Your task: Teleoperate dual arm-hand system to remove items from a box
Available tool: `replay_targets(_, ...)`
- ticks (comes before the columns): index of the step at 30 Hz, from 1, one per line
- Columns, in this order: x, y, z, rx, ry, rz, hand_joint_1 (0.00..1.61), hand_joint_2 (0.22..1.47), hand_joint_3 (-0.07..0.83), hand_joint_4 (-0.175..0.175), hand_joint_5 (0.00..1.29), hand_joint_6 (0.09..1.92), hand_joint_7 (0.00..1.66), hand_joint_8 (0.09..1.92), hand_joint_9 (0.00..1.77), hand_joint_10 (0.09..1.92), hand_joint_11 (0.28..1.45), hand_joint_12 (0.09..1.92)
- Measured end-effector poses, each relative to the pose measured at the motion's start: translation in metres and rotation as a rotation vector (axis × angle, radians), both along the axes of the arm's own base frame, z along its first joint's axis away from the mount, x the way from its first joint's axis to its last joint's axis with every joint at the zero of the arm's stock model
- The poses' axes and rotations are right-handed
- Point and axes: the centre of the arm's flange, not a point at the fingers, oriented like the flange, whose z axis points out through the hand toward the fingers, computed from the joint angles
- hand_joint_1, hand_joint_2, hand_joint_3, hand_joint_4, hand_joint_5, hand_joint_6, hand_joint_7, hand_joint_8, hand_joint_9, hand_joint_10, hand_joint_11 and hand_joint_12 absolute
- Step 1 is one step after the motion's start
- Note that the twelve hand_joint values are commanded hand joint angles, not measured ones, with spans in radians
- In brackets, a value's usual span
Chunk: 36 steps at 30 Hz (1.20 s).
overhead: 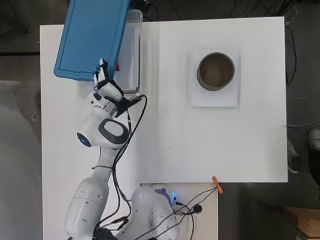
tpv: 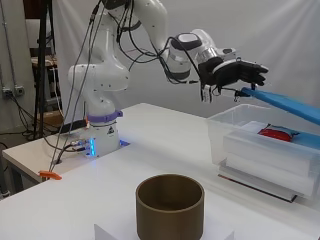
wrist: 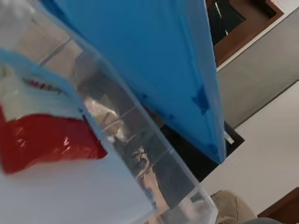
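Observation:
A clear plastic box (tpv: 260, 150) stands at the table's far left in the overhead view (overhead: 131, 60). Inside it a red packet (tpv: 275, 133) lies on white padding, and it also shows close up in the wrist view (wrist: 42, 140). The blue lid (overhead: 92, 35) (tpv: 285, 105) is lifted off the box and tilted, its raised edge toward the arm (wrist: 154, 60). My hand (tpv: 235, 72) is at that raised edge with its fingers (overhead: 102, 70) lying over the top of the lid. The thumb side under the lid is hidden.
A brown open cylinder (overhead: 216, 71) stands on a white pad (overhead: 214, 99) at the table's right half, and sits in the foreground of the side view (tpv: 170, 205). An orange clip (overhead: 217, 184) is on the table edge near the arm's base.

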Motion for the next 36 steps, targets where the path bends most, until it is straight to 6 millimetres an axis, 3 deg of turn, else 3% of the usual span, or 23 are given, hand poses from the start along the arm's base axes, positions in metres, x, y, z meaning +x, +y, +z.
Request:
replay_targets(1, 0.0, -0.001, 0.007, 0.01, -0.013, 0.002, 0.98, 1.22, 0.025, 0.135, 0.75, 1.32, 0.94, 0.48, 0.98, 0.09, 0.74, 0.09)
replay_targets(2, -0.003, 0.005, 0.012, 0.017, -0.023, 0.018, 1.05, 1.23, -0.007, 0.095, 0.77, 1.29, 0.88, 0.88, 0.91, 0.38, 0.76, 0.09)
replay_targets(4, -0.011, 0.016, 0.01, 0.032, -0.026, 0.057, 1.13, 1.23, -0.013, 0.021, 0.8, 1.19, 0.81, 1.31, 0.74, 0.98, 0.76, 0.09)
replay_targets(6, -0.022, 0.022, 0.014, 0.069, -0.034, 0.109, 1.17, 1.21, -0.008, -0.043, 0.85, 1.08, 0.81, 1.44, 0.66, 1.2, 0.75, 0.09)
replay_targets(7, -0.029, 0.024, 0.025, 0.099, -0.043, 0.133, 1.18, 1.21, -0.006, -0.096, 0.86, 1.18, 0.79, 1.33, 0.63, 1.06, 0.72, 0.09)
replay_targets(8, -0.037, 0.025, 0.038, 0.132, -0.053, 0.156, 1.19, 1.2, -0.003, -0.123, 0.87, 1.25, 0.79, 1.23, 0.64, 0.83, 0.69, 0.09)
replay_targets(9, -0.048, 0.027, 0.054, 0.172, -0.065, 0.188, 1.2, 1.2, 0.0, -0.136, 0.89, 1.14, 0.8, 1.32, 0.65, 1.0, 0.71, 0.09)
replay_targets(11, -0.07, 0.035, 0.078, 0.246, -0.081, 0.256, 1.07, 1.15, 0.0, 0.064, 0.92, 1.08, 0.81, 1.52, 0.63, 1.45, 0.76, 0.09)
replay_targets(12, -0.083, 0.041, 0.087, 0.282, -0.083, 0.301, 1.03, 1.14, 0.0, 0.119, 0.94, 1.06, 0.82, 1.59, 0.62, 1.58, 0.78, 0.09)
replay_targets(13, -0.101, 0.049, 0.098, 0.325, -0.079, 0.355, 1.01, 1.13, 0.0, 0.148, 0.94, 1.05, 0.82, 1.64, 0.61, 1.65, 0.79, 0.09)
replay_targets(15, -0.125, 0.056, 0.113, 0.391, -0.068, 0.416, 1.0, 1.13, 0.0, 0.17, 0.95, 1.04, 0.82, 1.69, 0.61, 1.72, 0.8, 0.09)
replay_targets(17, -0.14, 0.046, 0.127, 0.486, -0.058, 0.44, 1.0, 1.13, 0.0, 0.175, 0.95, 1.04, 0.81, 1.75, 0.6, 1.77, 0.81, 0.09)
replay_targets(18, -0.152, 0.015, 0.142, 0.575, -0.051, 0.458, 0.99, 1.13, 0.0, 0.175, 0.94, 1.04, 0.8, 1.77, 0.59, 1.8, 0.82, 0.09)
replay_targets(19, -0.17, 0.001, 0.149, 0.578, -0.05, 0.489, 0.99, 1.13, 0.001, 0.175, 0.94, 1.06, 0.81, 1.75, 0.6, 1.82, 0.84, 0.09)
replay_targets(20, -0.185, -0.013, 0.151, 0.59, -0.023, 0.521, 0.99, 1.13, 0.001, 0.175, 0.94, 1.06, 0.83, 1.75, 0.62, 1.84, 0.8, 0.21)
replay_targets(21, -0.218, -0.017, 0.158, 0.625, 0.01, 0.597, 0.99, 1.13, 0.0, 0.175, 0.95, 1.03, 0.83, 1.8, 0.65, 1.87, 0.7, 0.52)
replay_targets(22, -0.255, 0.01, 0.147, 0.61, 0.093, 0.688, 1.01, 1.11, -0.002, 0.175, 1.0, 0.96, 0.85, 1.86, 0.69, 1.9, 0.62, 0.85)
replay_targets(24, -0.268, 0.02, 0.135, 0.593, 0.153, 0.716, 1.03, 1.08, -0.001, 0.175, 1.05, 0.86, 0.89, 1.92, 0.77, 1.92, 0.53, 1.25)
replay_targets(27, -0.29, 0.014, 0.131, 0.61, 0.191, 0.745, 1.02, 1.08, 0.002, 0.175, 1.04, 0.88, 0.9, 1.89, 0.77, 1.92, 0.48, 1.34)
replay_targets(29, -0.301, 0.002, 0.137, 0.629, 0.204, 0.762, 0.54, 1.05, -0.004, 0.157, 0.76, 0.55, 0.72, 1.06, 0.62, 1.2, 0.55, 0.65)
replay_targets(31, -0.308, -0.011, 0.147, 0.661, 0.217, 0.752, 0.28, 1.03, -0.002, 0.166, 0.56, 0.65, 0.6, 0.77, 0.52, 0.99, 0.66, 0.19)
replay_targets(33, -0.306, -0.015, 0.153, 0.678, 0.238, 0.747, 0.2, 1.01, 0.0, 0.169, 0.49, 0.68, 0.62, 0.51, 0.55, 0.73, 0.68, 0.09)
replay_targets(36, -0.287, -0.022, 0.151, 0.723, 0.301, 0.71, 0.14, 0.99, 0.0, 0.168, 0.52, 0.51, 0.74, 0.19, 0.68, 0.47, 0.72, 0.09)
